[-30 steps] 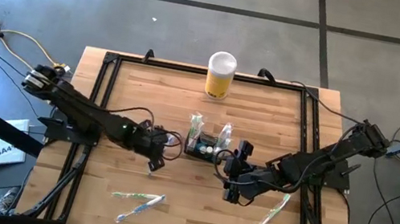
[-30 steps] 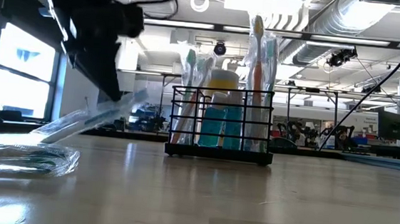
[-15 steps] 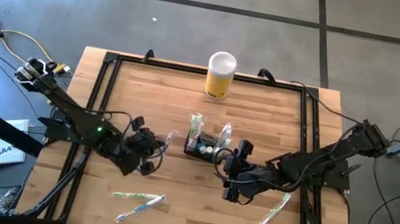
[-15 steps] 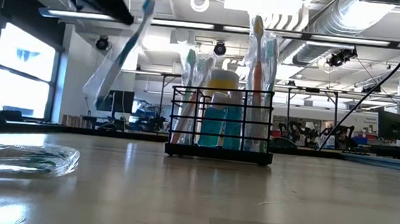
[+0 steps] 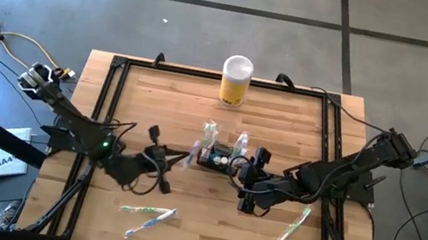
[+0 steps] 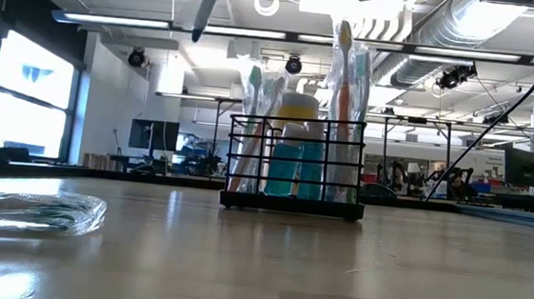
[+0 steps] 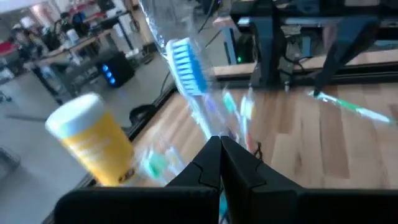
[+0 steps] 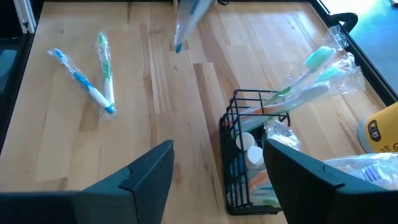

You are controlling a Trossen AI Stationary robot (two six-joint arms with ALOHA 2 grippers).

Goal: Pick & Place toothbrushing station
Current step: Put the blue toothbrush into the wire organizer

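Note:
The toothbrushing station, a small black wire-mesh caddy, stands on its base mid-table with wrapped toothbrushes upright in it. My left gripper is just left of it, raised and shut on a wrapped blue toothbrush whose head points upward. In the low view only the brush's tip shows near the top. My right gripper hangs open on the caddy's right side and touches nothing. My left gripper pinches the wrapped toothbrush by its handle between the two shut fingers. The brush stands crosswise to the fingers, bristle head slanting upward. It is lifted clear of the table.
A yellow cylinder with a white lid stands at the far edge. Two wrapped toothbrushes lie near the front left, another at the front right. A black frame borders the wooden top.
My left gripper has risen and tipped up from pointing down to almost level, rolling as it went. The blue toothbrush, which slanted down to the table, has been lifted clear, and its head has swung up and toward the caddy.

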